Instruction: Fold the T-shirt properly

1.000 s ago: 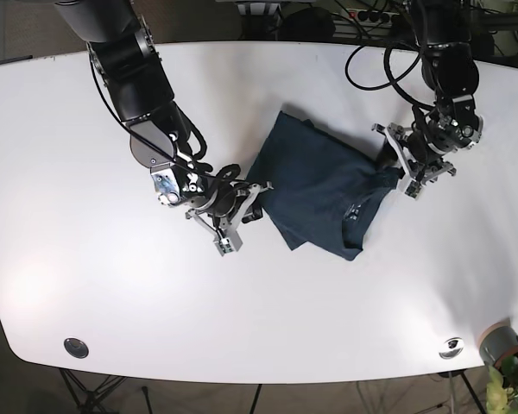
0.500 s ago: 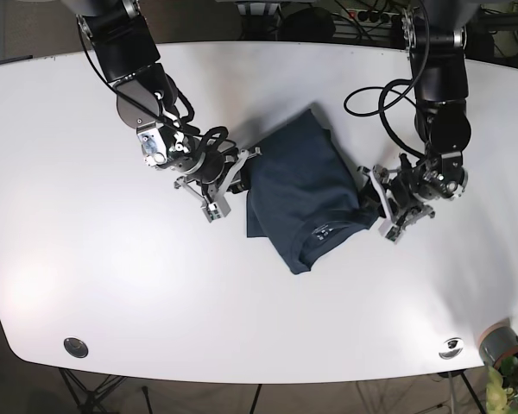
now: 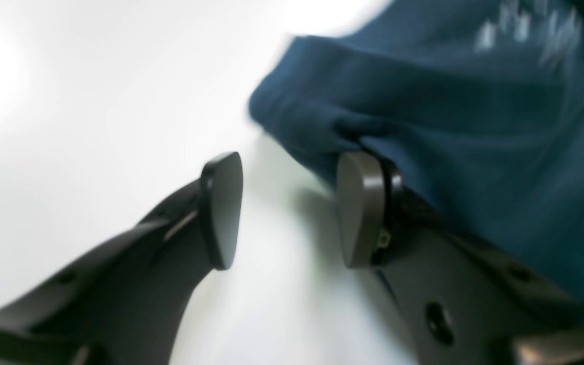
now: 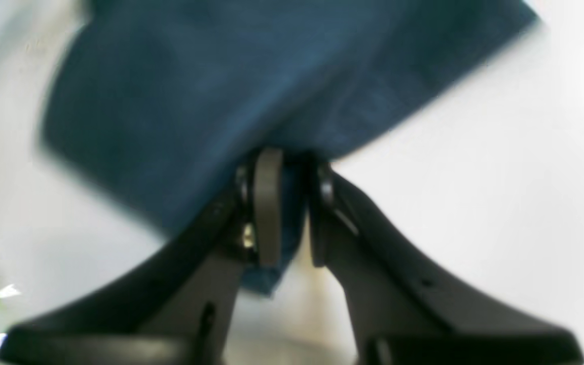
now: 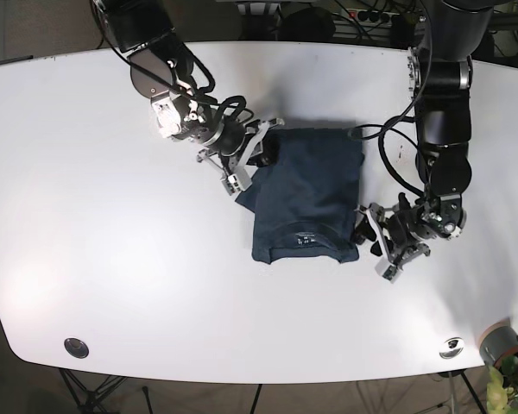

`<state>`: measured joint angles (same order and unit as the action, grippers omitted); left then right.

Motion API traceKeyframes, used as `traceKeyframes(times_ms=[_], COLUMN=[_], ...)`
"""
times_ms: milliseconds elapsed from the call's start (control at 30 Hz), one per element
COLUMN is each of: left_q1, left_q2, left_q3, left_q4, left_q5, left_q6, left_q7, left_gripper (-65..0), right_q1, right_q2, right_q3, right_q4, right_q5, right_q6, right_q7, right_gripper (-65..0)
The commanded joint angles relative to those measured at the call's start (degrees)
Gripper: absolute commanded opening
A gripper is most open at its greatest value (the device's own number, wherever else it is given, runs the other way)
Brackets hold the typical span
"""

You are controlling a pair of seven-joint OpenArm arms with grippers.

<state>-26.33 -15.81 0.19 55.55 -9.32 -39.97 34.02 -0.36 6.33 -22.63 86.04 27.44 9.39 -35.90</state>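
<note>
The dark blue T-shirt (image 5: 308, 194) lies folded into a compact rectangle on the white table (image 5: 112, 259), collar end toward the front. My right gripper (image 5: 261, 158) is at its back left corner. In the right wrist view that gripper (image 4: 292, 203) is shut with blue cloth (image 4: 195, 91) pinched between the fingers. My left gripper (image 5: 369, 235) sits at the shirt's front right corner. The left wrist view shows it (image 3: 289, 210) open, nothing between the fingers, with the shirt's edge (image 3: 449, 126) lying against the outside of the right finger (image 3: 360, 210).
A grey pot with a plant (image 5: 501, 345) stands at the front right table corner. Two round metal fittings (image 5: 76, 348) (image 5: 451, 347) sit near the front edge. Cables (image 5: 371, 60) hang over the back right of the table.
The shirt has been swung round, now squarer to the table. My right gripper moved back and right with it. My left gripper moved forward.
</note>
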Motion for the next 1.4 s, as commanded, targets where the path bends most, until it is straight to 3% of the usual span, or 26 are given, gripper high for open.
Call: traceKeyframes(times_ms=[0, 100, 333, 500, 567, 667, 800, 933, 1067, 1233, 1367], left_q1=[-2.64, -2.38, 2.72, 7.47, 10.90, 13.62, 16.26, 19.34, 23.56, 25.84, 26.37], left_q2=[-2.43, -2.78, -3.40, -1.02, -0.58, 1.79, 4.52, 7.51, 9.00, 9.26, 9.09], left_q3=[-0.32, -0.32, -0.23, 3.64, 5.40, 8.47, 11.73, 12.96, 15.51, 19.02, 19.11], left_q4=[2.08, 6.65, 17.64, 28.10, 32.76, 36.80, 39.35, 39.70, 39.44, 31.79, 24.05], left_q5=[-0.66, -0.66, -0.57, -0.57, -0.57, -0.57, -0.57, -0.57, 1.89, 9.45, 10.95], left_q6=[-0.03, -0.03, -0.03, 10.21, 16.62, 24.45, 31.39, 35.79, 39.92, 40.62, 40.62], left_q7=[-0.92, -0.83, -0.83, -0.83, -1.19, -1.19, -1.19, -2.24, -7.78, -13.23, -15.78], left_gripper=[-37.6, -37.4, -36.7, -23.5, -17.6, -14.3, -14.0, -14.0, -13.9, -13.9, -13.9], right_q1=[0.93, 0.40, -0.39, -1.71, -2.32, -2.50, -3.38, -4.78, -6.19, -7.07, -7.86], right_q2=[0.40, 2.60, 2.77, 2.86, 2.95, 2.95, 2.95, 2.86, 2.68, 2.68, 2.68], right_q3=[0.35, 2.11, 8.87, 12.74, 14.41, 16.17, 16.96, 19.86, 21.18, 21.89, 22.06], right_q4=[2.88, 7.28, 13.78, 16.95, 17.65, 18.18, 18.36, 18.36, 18.36, 18.36, 18.44], right_q5=[0.38, 0.65, 0.65, 0.65, 0.65, 0.65, 0.65, 0.65, 0.65, 0.65, 0.65], right_q6=[0.41, 0.41, 0.77, 0.85, 0.85, 0.94, 0.94, 0.94, 0.94, 0.94, 0.94], right_q7=[1.04, -0.10, -5.29, -5.81, -5.81, -5.81, -5.81, -5.81, -5.81, -5.73, -5.73], right_gripper=[-56.9, -56.9, -56.9, -56.9, -56.9, -56.9, -56.9, -56.9, -56.9, -56.9, -56.9])
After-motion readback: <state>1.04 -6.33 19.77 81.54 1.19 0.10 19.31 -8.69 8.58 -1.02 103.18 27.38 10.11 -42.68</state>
